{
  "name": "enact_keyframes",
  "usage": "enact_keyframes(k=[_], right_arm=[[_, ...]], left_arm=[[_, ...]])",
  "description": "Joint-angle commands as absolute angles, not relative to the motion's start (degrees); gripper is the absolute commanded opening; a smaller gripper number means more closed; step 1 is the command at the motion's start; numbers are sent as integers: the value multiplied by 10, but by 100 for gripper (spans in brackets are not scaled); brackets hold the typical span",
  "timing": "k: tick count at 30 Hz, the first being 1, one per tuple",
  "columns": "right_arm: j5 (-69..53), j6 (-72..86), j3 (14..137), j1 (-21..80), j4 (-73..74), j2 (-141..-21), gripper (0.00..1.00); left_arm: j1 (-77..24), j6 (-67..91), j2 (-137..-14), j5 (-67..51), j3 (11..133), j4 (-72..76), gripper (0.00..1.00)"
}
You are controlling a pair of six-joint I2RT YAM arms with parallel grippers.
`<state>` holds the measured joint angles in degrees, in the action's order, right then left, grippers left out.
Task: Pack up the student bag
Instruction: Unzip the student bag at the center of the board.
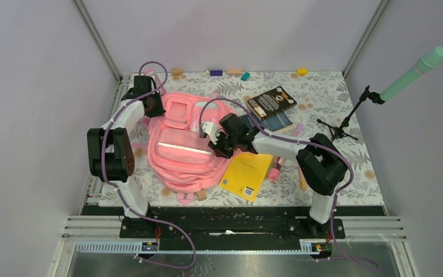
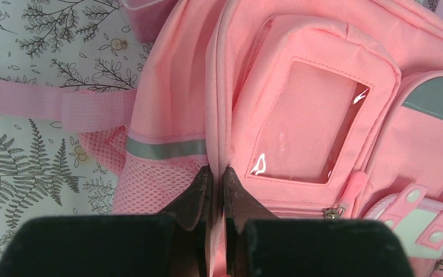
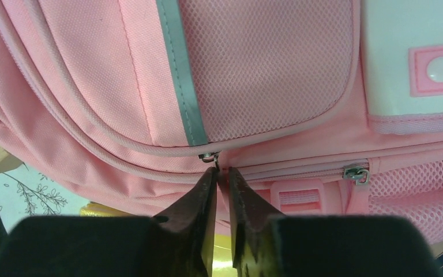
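The student bag point(image 1: 179, 151), a large soft pink backpack with a pale reflective strip, lies flat on the left half of the table. My left gripper point(image 1: 153, 107) is at its far left corner. In the left wrist view the gripper point(image 2: 217, 171) is shut on a raised zipper seam of the bag point(image 2: 311, 121), beside the clear window pocket. My right gripper point(image 1: 218, 148) is at the bag's right edge. In the right wrist view it point(image 3: 222, 169) is shut on a pink zipper pull hanging from a metal slider point(image 3: 209, 156) on the bag point(image 3: 265, 69).
A yellow notebook point(image 1: 246, 175) lies right of the bag, partly under my right gripper. A black book point(image 1: 271, 102), a blue book point(image 1: 277, 122), a pink tube point(image 1: 275, 171) and a pencil point(image 1: 301, 180) lie further right. A stand with a mint microphone point(image 1: 413, 74) is at the far right. Small blocks point(image 1: 216, 73) line the back edge.
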<state>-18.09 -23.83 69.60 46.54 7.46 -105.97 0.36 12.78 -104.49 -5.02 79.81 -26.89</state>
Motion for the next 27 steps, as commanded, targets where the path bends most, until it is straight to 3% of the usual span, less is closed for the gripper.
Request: enact_keyframes(k=[1, 5, 27], right_arm=[[-169, -233, 710, 471, 70, -1064, 14], [-176, -214, 696, 472, 63, -1057, 0], [-161, -81, 611, 524, 5, -979, 0]], left_arm=[[0, 151, -1036, -80, 830, -251, 0], [0, 159, -1037, -72, 832, -258, 0], [0, 234, -1020, -2, 796, -246, 0]])
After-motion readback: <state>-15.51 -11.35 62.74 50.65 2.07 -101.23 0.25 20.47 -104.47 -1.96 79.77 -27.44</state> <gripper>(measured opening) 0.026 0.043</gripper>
